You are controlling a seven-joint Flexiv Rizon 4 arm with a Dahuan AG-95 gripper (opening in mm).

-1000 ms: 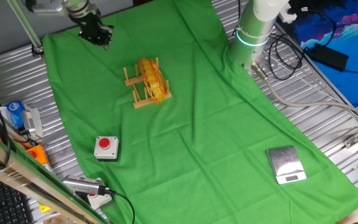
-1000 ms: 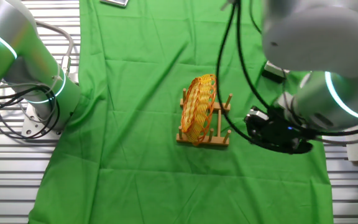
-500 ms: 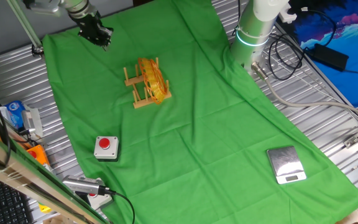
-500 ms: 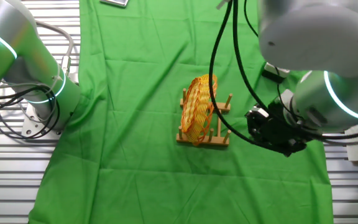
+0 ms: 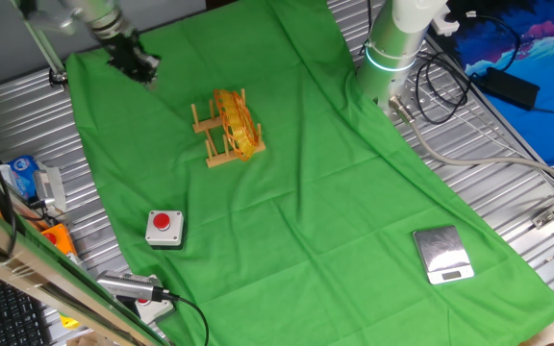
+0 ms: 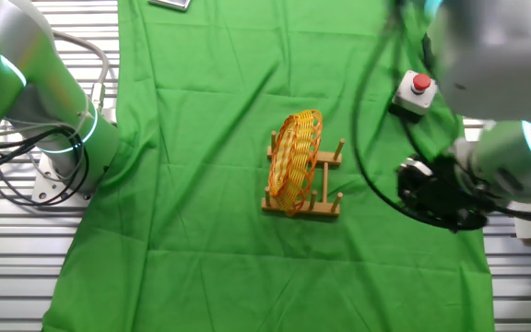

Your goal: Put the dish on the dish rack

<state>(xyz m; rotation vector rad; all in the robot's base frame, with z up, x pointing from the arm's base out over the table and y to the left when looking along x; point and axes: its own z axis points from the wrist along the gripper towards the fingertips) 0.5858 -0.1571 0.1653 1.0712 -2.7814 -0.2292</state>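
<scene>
The gripper (image 5: 135, 62) hangs over the green cloth (image 5: 335, 221), well apart from the rack at about ten o'clock of it; it's blurred, so I cannot tell whether its fingers are spread. The wicker dish (image 6: 295, 161) stands on edge in the wooden dish rack (image 6: 328, 184), between its pegs. A red push-button box (image 5: 164, 227) sits at seven o'clock.

Bright, even overhead light — shadows faint on the cloth (image 5: 335, 211). Both views sharp, except the arm (image 6: 487, 55), smeared by motion blur; gripper (image 5: 131, 60) slightly soft.
</scene>
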